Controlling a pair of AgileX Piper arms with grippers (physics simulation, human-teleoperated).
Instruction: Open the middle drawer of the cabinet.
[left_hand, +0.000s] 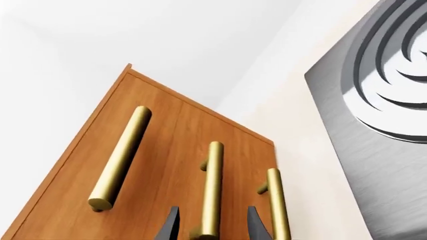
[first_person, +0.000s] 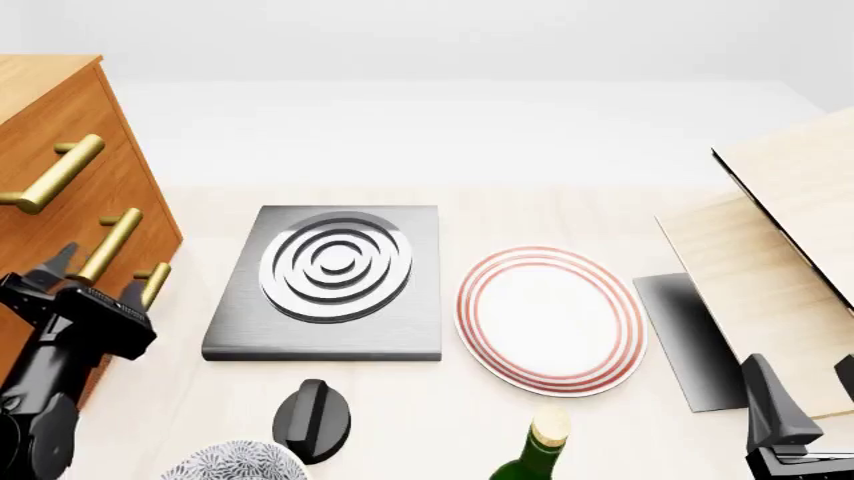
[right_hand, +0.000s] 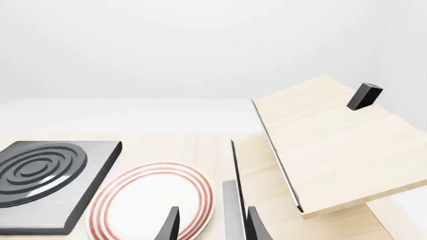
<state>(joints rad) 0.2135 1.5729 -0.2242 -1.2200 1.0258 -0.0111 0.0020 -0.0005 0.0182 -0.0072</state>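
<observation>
The front view looks down over the table (first_person: 441, 210). The left wrist view sits close to the cabinet (left_hand: 167, 170). The right wrist view faces forward; it shares the striped plate (right_hand: 150, 200) with the front view.

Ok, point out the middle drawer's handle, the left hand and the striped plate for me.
middle drawer's handle (first_person: 110, 244), front view, mid-length of the brass bar.
left hand (left_hand: 212, 226), left wrist view, between the two dark fingertips, which straddle the bar.
striped plate (first_person: 550, 318), front view, its white centre.

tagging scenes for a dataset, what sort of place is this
Probably a simulated kitchen tabletop: a grey metal hob plate with concentric rings, a white red-rimmed plate and a green glass bottle.
</observation>
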